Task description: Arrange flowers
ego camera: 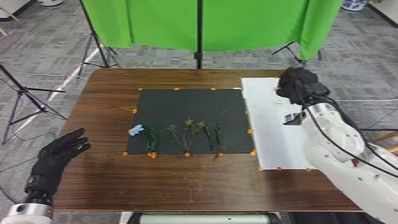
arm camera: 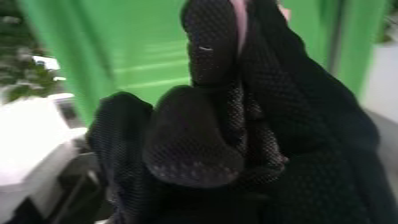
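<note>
The right hand (ego camera: 302,82) is held over the far end of the white sheet (ego camera: 277,145), right of the dark mat (ego camera: 182,107), pressed together, with a pink sliver (arm camera: 240,20) seen at it; whether that is pinched can't be told. On the mat's near half, green stems (ego camera: 152,138), taller sprigs (ego camera: 188,131) and more stems (ego camera: 213,136) are laid left to right, with a blue piece (ego camera: 135,130) at the left edge. The left hand (ego camera: 60,152) is held spread, left of the mat.
</note>
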Robot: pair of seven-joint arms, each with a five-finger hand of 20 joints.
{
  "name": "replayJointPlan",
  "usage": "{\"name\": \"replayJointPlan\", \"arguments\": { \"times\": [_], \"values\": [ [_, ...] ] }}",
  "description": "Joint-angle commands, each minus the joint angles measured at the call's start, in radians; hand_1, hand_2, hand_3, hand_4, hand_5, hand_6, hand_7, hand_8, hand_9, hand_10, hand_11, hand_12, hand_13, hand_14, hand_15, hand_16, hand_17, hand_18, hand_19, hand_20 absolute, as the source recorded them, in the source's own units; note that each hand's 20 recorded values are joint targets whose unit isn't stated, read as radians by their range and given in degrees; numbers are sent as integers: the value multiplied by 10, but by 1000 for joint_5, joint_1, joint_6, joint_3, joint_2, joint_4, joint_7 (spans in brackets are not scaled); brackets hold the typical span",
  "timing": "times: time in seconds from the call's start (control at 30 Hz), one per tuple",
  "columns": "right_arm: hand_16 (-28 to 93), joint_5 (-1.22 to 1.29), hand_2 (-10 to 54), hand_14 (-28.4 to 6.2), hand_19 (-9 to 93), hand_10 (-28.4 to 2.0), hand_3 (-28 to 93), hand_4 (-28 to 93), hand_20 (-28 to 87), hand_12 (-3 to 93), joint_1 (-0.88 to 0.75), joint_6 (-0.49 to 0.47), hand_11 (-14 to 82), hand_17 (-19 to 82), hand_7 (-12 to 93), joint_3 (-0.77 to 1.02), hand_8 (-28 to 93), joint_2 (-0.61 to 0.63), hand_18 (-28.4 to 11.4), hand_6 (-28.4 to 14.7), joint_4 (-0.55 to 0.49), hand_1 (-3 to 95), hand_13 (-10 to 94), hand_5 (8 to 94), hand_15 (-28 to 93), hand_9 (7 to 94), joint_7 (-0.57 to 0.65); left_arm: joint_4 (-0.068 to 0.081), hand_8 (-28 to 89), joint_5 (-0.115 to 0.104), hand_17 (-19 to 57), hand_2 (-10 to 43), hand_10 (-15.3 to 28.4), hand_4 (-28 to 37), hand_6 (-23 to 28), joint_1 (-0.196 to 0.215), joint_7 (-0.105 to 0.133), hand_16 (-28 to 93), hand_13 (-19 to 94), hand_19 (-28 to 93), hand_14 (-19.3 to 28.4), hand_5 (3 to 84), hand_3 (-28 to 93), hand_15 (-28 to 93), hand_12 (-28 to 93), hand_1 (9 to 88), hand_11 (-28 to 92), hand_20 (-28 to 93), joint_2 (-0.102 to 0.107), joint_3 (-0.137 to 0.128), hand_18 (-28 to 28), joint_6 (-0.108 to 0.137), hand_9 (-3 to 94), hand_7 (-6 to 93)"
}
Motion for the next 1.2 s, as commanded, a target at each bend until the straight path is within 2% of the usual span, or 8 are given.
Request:
{"name": "replayJointPlan", "arguments": {
  "times": [0.03,0.07,0.27,0.4,0.43,0.5,0.83,1.2],
  "values": [
    [408,58,-95,-8,932,-76,567,-153,643,463,446,5,109,640,276,-257,116,-292,-141,0,77,621,891,786,667,907,-173,4,-68,3,100,-95,123,-104,44,1,-5,14,376,96,170,422,614,211,120,396,198,199,2,9,136,-15,423,121],
    [409,53,-95,-8,932,-75,568,-155,645,463,463,0,109,639,277,-286,115,-340,-140,1,111,620,889,785,669,907,-200,3,-67,2,100,-95,123,-104,44,3,-2,14,376,96,170,422,614,211,120,396,198,199,-2,10,136,-13,423,122],
    [407,43,-95,-9,932,-73,580,-164,651,464,467,-81,108,638,287,-348,107,-569,-139,4,277,613,886,780,677,908,-239,25,-67,6,100,-95,124,-107,44,-43,0,14,376,96,170,422,615,210,121,396,198,199,14,34,136,-27,423,122],
    [407,16,-95,-10,932,-72,584,-168,654,466,452,-125,109,636,292,-366,105,-644,-138,5,350,610,883,778,681,907,-236,40,-67,7,99,-95,124,-106,43,-71,5,14,376,96,170,422,617,210,120,394,198,199,23,52,136,-37,423,122],
    [407,11,-95,-10,932,-71,584,-168,654,466,446,-135,109,635,292,-368,105,-660,-139,5,366,609,883,777,681,907,-239,37,-67,6,100,-95,124,-106,43,-66,7,15,376,96,170,422,617,211,120,394,198,198,21,51,136,-33,423,122],
    [407,-2,-95,-12,932,-71,585,-169,654,468,449,-153,110,635,294,-391,104,-675,-139,6,393,608,879,776,685,906,-235,44,-68,0,100,-95,124,-107,44,-72,16,15,376,95,170,423,616,210,120,393,198,198,21,57,136,-37,423,122],
    [404,-23,-95,-14,932,-72,593,-158,651,465,413,-251,107,626,306,-440,97,-737,-141,9,455,591,870,763,689,895,-207,54,-67,-4,98,-95,125,-110,42,-84,27,16,373,91,172,423,624,206,121,376,192,197,23,65,137,-58,421,117],
    [402,-37,-95,-18,932,-74,585,-147,644,459,386,-269,102,619,296,-457,96,-737,-142,6,473,581,865,750,689,884,-186,64,-64,-7,98,-95,126,-113,41,-102,19,19,373,87,171,422,625,201,124,371,189,197,32,76,137,-70,420,114]
  ]
}}
